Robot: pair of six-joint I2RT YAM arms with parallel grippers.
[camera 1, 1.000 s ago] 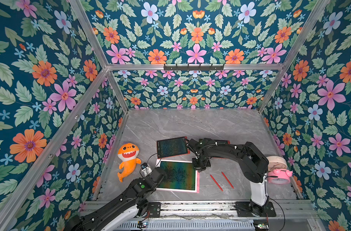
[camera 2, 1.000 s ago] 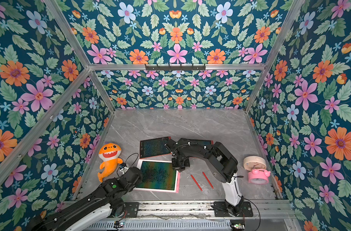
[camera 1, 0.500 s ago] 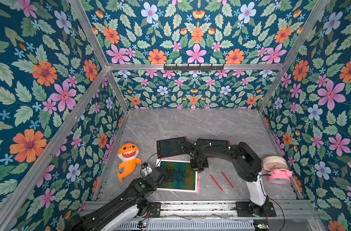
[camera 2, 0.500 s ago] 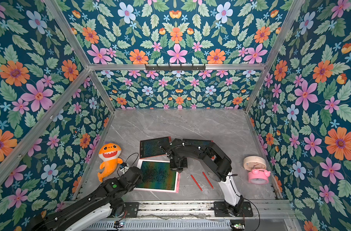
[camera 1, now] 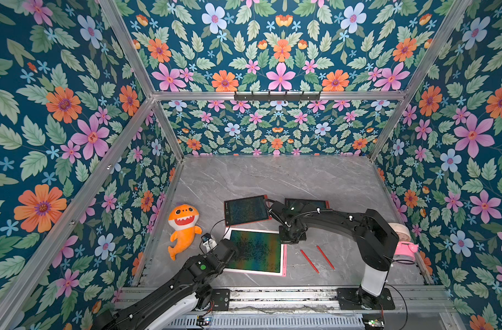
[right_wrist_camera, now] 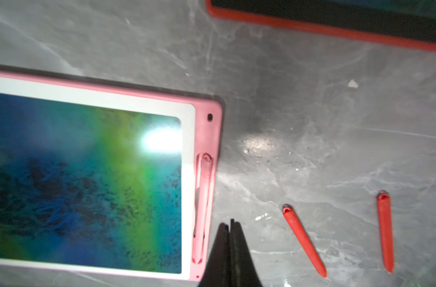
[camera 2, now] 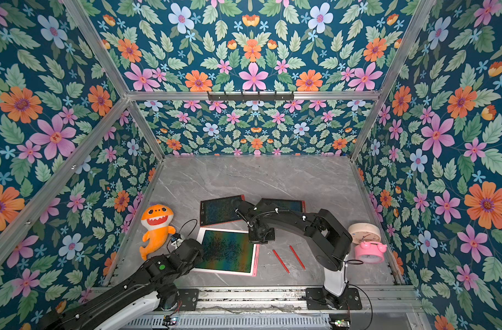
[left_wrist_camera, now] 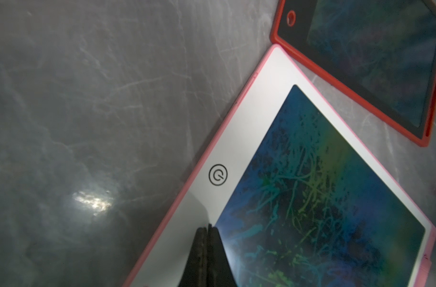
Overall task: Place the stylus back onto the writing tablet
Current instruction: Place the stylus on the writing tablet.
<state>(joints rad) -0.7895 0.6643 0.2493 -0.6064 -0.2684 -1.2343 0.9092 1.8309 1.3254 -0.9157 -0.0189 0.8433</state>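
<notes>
The pink stylus [right_wrist_camera: 203, 203] is down in the slot along the side edge of the pink tablet [right_wrist_camera: 112, 98], lying snug in its channel. The right gripper [right_wrist_camera: 229, 226] hangs just beside that edge, jaws pressed together, nothing between them. The left gripper [left_wrist_camera: 208, 229] is closed tight and empty too, its tips over the tablet's white border near the power symbol [left_wrist_camera: 218, 174]; whether they touch it, I can't tell. Out on the grey table [camera 1: 272, 177], two red styluses [right_wrist_camera: 303, 239] lie loose side by side, near the slot side and clear of it. Two red tablets [camera 1: 245, 211] lie farther back, one partly under the right arm. An orange shark plush [camera 1: 184, 225] lies on the left arm's side.
</notes>
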